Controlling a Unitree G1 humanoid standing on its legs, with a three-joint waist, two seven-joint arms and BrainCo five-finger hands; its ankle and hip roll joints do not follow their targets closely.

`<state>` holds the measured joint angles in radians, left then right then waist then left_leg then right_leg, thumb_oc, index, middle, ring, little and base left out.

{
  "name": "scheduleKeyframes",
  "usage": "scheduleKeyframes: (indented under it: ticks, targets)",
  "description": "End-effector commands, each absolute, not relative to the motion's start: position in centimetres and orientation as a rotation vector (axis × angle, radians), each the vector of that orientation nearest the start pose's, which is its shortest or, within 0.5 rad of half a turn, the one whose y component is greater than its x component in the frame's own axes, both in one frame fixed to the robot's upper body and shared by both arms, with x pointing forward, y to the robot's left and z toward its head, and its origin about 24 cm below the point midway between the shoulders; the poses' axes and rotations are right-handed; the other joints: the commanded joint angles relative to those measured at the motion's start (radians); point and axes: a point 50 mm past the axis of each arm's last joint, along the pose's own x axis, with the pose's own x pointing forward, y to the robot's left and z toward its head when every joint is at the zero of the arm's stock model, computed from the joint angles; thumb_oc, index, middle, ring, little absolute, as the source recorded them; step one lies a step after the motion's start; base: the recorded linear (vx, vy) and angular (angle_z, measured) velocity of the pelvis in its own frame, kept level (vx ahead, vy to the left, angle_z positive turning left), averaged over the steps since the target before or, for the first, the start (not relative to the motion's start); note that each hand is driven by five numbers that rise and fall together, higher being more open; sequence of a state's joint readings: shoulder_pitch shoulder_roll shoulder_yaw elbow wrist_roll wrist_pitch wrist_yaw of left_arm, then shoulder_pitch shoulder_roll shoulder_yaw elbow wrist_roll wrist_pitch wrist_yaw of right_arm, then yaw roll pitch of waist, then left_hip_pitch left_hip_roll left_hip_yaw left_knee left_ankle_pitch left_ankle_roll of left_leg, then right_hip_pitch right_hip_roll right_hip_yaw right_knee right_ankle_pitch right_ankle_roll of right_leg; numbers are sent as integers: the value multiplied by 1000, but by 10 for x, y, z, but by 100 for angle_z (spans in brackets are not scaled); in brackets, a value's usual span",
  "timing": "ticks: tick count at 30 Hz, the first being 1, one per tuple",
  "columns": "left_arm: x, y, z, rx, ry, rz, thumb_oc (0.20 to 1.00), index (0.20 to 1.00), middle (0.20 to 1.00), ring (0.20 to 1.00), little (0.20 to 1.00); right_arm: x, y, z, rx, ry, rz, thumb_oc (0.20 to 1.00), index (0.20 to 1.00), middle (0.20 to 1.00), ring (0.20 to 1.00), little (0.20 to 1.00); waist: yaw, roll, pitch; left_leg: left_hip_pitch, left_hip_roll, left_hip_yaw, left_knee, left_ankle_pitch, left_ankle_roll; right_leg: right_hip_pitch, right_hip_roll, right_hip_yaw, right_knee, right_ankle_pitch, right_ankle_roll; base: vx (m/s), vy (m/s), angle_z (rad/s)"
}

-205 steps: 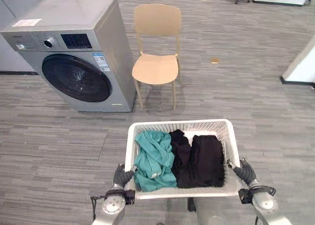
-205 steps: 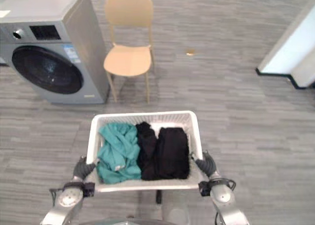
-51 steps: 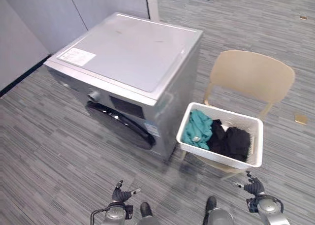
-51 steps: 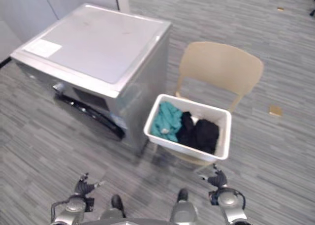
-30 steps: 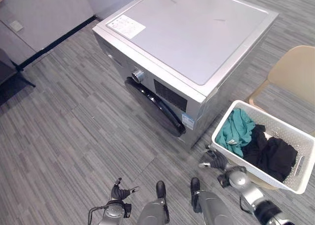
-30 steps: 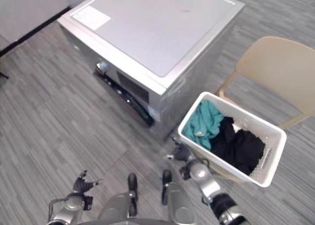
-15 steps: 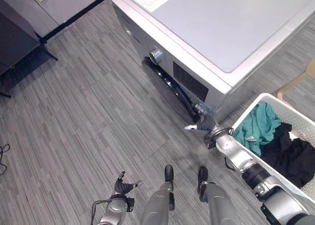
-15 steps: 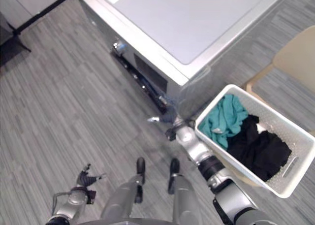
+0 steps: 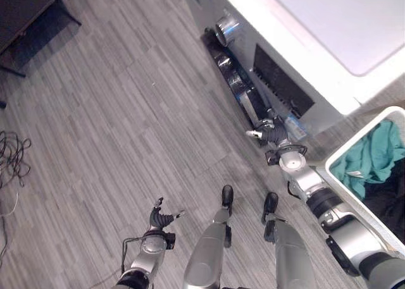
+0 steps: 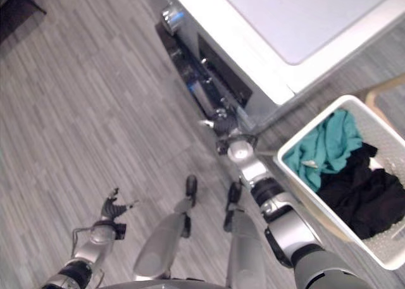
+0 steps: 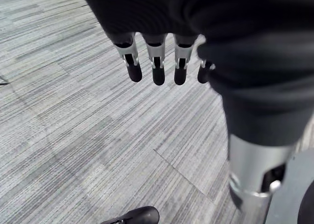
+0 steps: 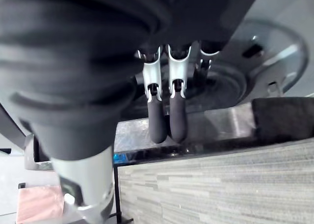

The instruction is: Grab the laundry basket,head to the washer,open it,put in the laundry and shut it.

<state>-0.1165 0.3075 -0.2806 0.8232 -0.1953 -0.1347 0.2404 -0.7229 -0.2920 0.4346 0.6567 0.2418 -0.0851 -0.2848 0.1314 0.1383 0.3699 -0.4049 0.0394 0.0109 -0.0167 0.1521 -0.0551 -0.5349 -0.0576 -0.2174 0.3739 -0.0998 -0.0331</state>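
Beside one washer (image 9: pixel 316 42), one basket (image 10: pixel 354 232) holds seemingly three garments.

Both eye views look steeply down from the robot's head onto the silver-grey front-loading washer (image 9: pixel 304 55), the grey striped floor (image 9: pixel 114 131) before it and the white perforated laundry basket (image 10: pixel 354 238) beside it; they share this scene, slightly offset. The right wrist view sits very close behind the right hand (image 12: pixel 167 116), facing the washer's dark round door (image 12: pixel 230 82). The left wrist view looks past the left hand (image 11: pixel 157 62) down at the floor, away from the washer.
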Motion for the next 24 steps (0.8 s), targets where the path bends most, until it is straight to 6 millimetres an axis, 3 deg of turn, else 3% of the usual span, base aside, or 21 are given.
scheduleKeyframes:
  ticks: [1, 4, 5, 6, 7, 8, 9, 10, 11, 12, 14, 16, 21, 24]
  targets:
    - [224, 229, -78, 330, 530, 171, 1000, 1000, 1000, 1000, 1000, 372, -85, 132, -204, -228, 149, 1000, 1000, 1000, 1000, 1000, 19, -57, -5, 42, -108, 28, 12, -86, 34, 146, -36, 70, -322, 132, 139, -6, 32, 9]
    - [239, 221, -73, 333, 508, 160, 1000, 1000, 1000, 1000, 1000, 359, -30, 146, -87, -277, 336, 1000, 1000, 1000, 1000, 1000, 42, -74, 13, 15, -115, 15, 52, -103, 45, 137, -41, 67, -304, 127, 143, -8, 52, 12]
    - [239, 221, -73, 333, 507, 160, 1000, 1000, 1000, 1000, 1000, 359, -30, 147, -87, -277, 336, 1000, 1000, 1000, 1000, 1000, 42, -74, 11, 11, -115, 15, 51, -101, 45, 134, -42, 66, -305, 129, 143, -8, 10, 9]
    - [245, 220, -70, 330, 497, 163, 1000, 1000, 1000, 1000, 1000, 353, -12, 151, -46, -279, 412, 1000, 1000, 1000, 1000, 1000, 48, -78, 16, 6, -117, 10, 64, -105, 48, 133, -44, 64, -297, 126, 144, -1, -9, 9]
    - [254, 217, -67, 346, 485, 157, 1000, 1000, 1000, 1000, 1000, 333, 30, 150, 26, -259, 597, 1000, 1000, 1000, 1000, 1000, 63, -81, 20, 3, -118, -3, 76, -112, 50, 136, -48, 56, -283, 117, 144, 2, -10, 6]
    - [254, 217, -67, 346, 485, 157, 1000, 1000, 1000, 1000, 1000, 333, 30, 150, 26, -259, 597, 1000, 1000, 1000, 1000, 1000, 63, -81, 20, 2, -118, -3, 76, -112, 50, 136, -48, 56, -283, 117, 144, -2, -51, 3]
    - [257, 217, -65, 358, 479, 158, 1000, 1000, 1000, 1000, 1000, 312, 60, 152, 80, -247, 742, 1000, 1000, 1000, 1000, 1000, 71, -82, 24, -3, -120, -14, 84, -112, 49, 135, -51, 46, -270, 110, 143, 1, -79, 4]
    - [260, 213, -64, 363, 473, 150, 1000, 1000, 1000, 1000, 1000, 279, 99, 153, 103, -253, 947, 1000, 1000, 1000, 1000, 1000, 95, -76, 26, -4, -125, -35, 94, -115, 46, 139, -58, 26, -244, 94, 140, 5, -128, 12]
    - [264, 211, -61, 348, 458, 151, 1000, 1000, 1000, 1000, 1000, 263, 115, 160, 87, -289, 1041, 1000, 1000, 1000, 1000, 1000, 112, -69, 25, -8, -130, -53, 98, -114, 42, 138, -63, 7, -227, 84, 137, 13, -97, 12]
    - [264, 211, -61, 348, 458, 151, 1000, 1000, 1000, 1000, 1000, 263, 115, 160, 87, -289, 1042, 1000, 1000, 1000, 1000, 1000, 111, -69, 25, -8, -131, -54, 99, -114, 41, 139, -63, 6, -226, 84, 137, 14, -103, 32]
    - [267, 210, -55, 311, 417, 165, 1000, 1000, 1000, 1000, 1000, 243, 129, 167, 51, -375, 1119, 1000, 1000, 1000, 1000, 1000, 141, -49, 17, -10, -147, -94, 105, -112, 30, 151, -74, -35, -203, 59, 129, 36, -109, 66]
    - [267, 212, -54, 296, 409, 179, 1000, 1000, 1000, 1000, 1000, 245, 128, 170, 34, -401, 1101, 1000, 1000, 1000, 1000, 1000, 151, -46, 12, -9, -151, -107, 105, -110, 26, 158, -77, -48, -202, 53, 126, 50, -84, 108]
    - [265, 231, -53, 298, 432, 242, 1000, 1000, 1000, 1000, 1000, 281, 103, 162, -69, -370, 926, 1000, 1000, 1000, 1000, 1000, 166, -67, 1, -8, -141, -113, 98, -110, 17, 173, -75, -69, -211, 47, 124, 31, -38, 73]
    - [265, 240, -52, 320, 440, 255, 1000, 1000, 1000, 1000, 1000, 314, 70, 168, -80, -343, 784, 1000, 1000, 1000, 1000, 1000, 161, -93, 5, -8, -129, -95, 90, -110, 14, 175, -70, -64, -230, 61, 131, -5, -10, -10]
